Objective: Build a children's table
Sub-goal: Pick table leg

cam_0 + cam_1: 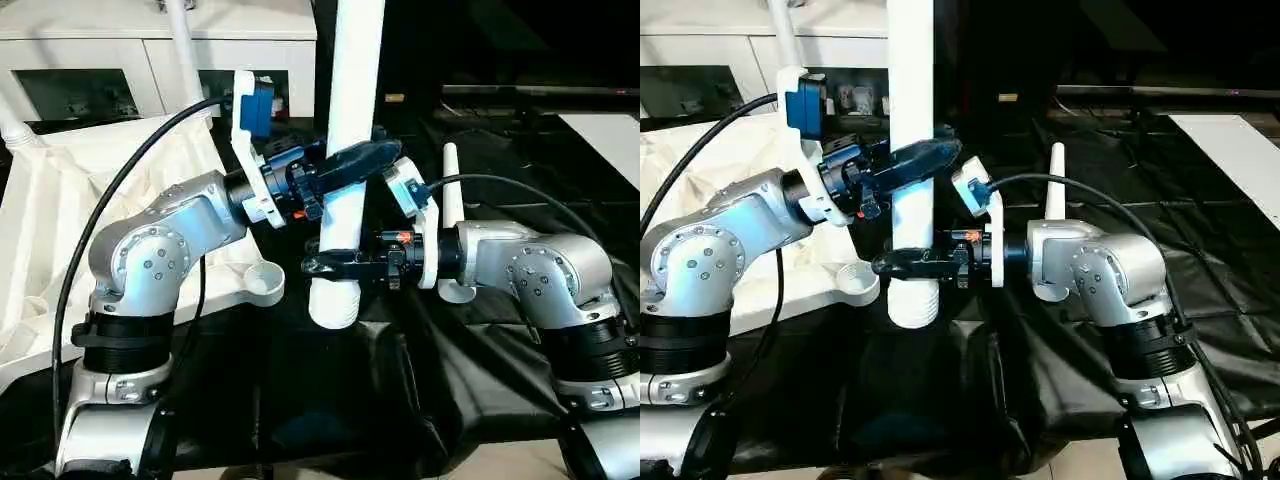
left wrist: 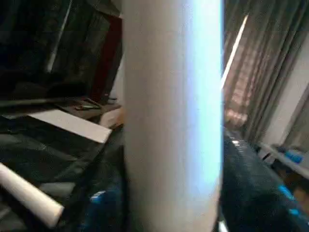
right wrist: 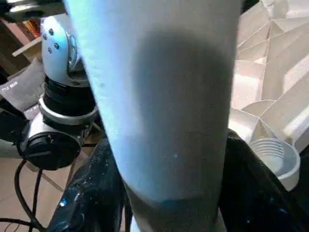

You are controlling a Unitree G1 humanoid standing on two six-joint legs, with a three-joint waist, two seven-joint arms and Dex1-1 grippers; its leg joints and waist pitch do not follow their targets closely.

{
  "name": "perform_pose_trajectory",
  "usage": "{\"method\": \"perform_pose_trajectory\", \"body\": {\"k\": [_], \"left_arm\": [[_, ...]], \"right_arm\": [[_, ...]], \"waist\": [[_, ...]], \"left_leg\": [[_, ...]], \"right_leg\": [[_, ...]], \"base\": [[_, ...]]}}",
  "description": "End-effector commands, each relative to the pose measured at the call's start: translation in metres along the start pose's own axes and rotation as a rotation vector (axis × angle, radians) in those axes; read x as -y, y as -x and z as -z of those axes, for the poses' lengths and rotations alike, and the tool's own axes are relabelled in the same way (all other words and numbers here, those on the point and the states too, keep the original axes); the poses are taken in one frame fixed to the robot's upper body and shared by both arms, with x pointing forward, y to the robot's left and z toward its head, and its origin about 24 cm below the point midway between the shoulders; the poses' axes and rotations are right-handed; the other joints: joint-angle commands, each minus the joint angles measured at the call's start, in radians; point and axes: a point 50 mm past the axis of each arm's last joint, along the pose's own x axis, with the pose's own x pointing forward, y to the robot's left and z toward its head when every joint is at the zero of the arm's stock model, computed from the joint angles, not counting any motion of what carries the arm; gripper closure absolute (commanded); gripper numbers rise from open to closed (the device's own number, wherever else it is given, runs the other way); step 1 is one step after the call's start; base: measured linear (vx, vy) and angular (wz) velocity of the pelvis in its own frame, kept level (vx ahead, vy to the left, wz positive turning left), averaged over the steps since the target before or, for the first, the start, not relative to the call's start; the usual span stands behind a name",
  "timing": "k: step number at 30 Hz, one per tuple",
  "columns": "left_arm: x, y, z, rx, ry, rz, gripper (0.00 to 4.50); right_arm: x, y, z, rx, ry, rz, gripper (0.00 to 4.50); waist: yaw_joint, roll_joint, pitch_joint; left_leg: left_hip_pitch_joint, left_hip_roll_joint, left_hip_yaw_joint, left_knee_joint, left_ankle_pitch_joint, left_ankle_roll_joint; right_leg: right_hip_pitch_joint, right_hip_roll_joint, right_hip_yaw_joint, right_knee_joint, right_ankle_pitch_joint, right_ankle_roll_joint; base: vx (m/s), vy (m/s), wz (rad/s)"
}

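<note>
Both pincers, left (image 1: 352,160) and right (image 1: 335,264), clasp the upright long white tapered plastic leg (image 1: 352,90): rigid, light, slick (probably), best held near its ribbed end.

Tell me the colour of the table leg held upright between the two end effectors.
White all over; the table leg shows best in the left eye view.

leg (image 1: 352,110): white | tabletop (image 1: 60,230): white | sheet (image 1: 480,360): black

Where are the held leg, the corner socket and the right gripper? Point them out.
held leg (image 1: 345,120): left eye view, on its smooth shaft.
corner socket (image 1: 262,281): left eye view, on its round rim.
right gripper (image 1: 322,264): left eye view, between fingertips.
</note>
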Motion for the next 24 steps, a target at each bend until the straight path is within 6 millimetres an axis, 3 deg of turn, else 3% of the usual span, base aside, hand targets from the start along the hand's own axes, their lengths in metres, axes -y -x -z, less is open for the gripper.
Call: {"method": "perform_pose_trajectory", "body": {"k": [1, 5, 6, 12, 22, 24], "left_arm": [[0.011, -0.006, -0.011, 0.037, 0.001, 0.086, 1.77], [0.009, -0.005, -0.019, 0.078, 0.026, 0.074, 1.51], [0.010, -0.004, -0.020, 0.079, 0.020, 0.080, 1.21], [0.002, -0.002, -0.024, 0.099, -0.010, -0.003, 0.88], [-0.011, 0.004, -0.032, 0.213, 0.074, -0.069, 0.85], [-0.015, 0.006, -0.032, 0.244, 0.112, -0.079, 0.85]], "right_arm": [[0.005, 0.005, 0.002, -0.010, -0.013, 0.046, 2.48], [0.004, 0.006, 0.003, -0.010, -0.010, 0.043, 2.52], [0.003, 0.006, 0.003, -0.010, -0.009, 0.040, 2.56], [0.003, 0.007, 0.004, -0.009, -0.004, 0.038, 2.57], [0.001, 0.009, 0.002, 0.005, 0.004, 0.030, 2.62], [0.000, 0.009, 0.001, 0.014, 0.006, 0.027, 2.62]], "waist": [[0.004, 0.000, -0.090], [0.004, 0.002, -0.090], [0.004, 0.001, -0.090], [0.004, 0.001, -0.090], [0.005, 0.000, -0.091], [0.006, 0.005, -0.092]], "left_leg": [[0.025, 0.032, -0.008, -0.072, -0.197, -0.041], [0.023, 0.032, -0.010, -0.072, -0.197, -0.040], [0.023, 0.032, -0.009, -0.072, -0.197, -0.039], [0.024, 0.033, -0.010, -0.074, -0.207, -0.041], [0.022, 0.029, -0.009, -0.070, -0.191, -0.037], [0.023, 0.029, -0.010, -0.069, -0.195, -0.037]], "right_leg": [[0.051, -0.039, 0.030, -0.069, -0.241, -0.205], [0.053, -0.039, 0.029, -0.067, -0.229, -0.209], [0.053, -0.039, 0.029, -0.068, -0.229, -0.209], [0.053, -0.039, 0.030, -0.070, -0.246, -0.196], [0.056, -0.038, 0.028, -0.069, -0.221, -0.202], [0.055, -0.038, 0.029, -0.069, -0.224, -0.202]], "base": [[0.000, 0.000, 0.00], [0.000, 0.000, 0.00], [0.000, 0.000, 0.00], [0.000, 0.000, 0.00], [0.000, 0.000, 0.00], [0.000, 0.000, 0.00]]}}
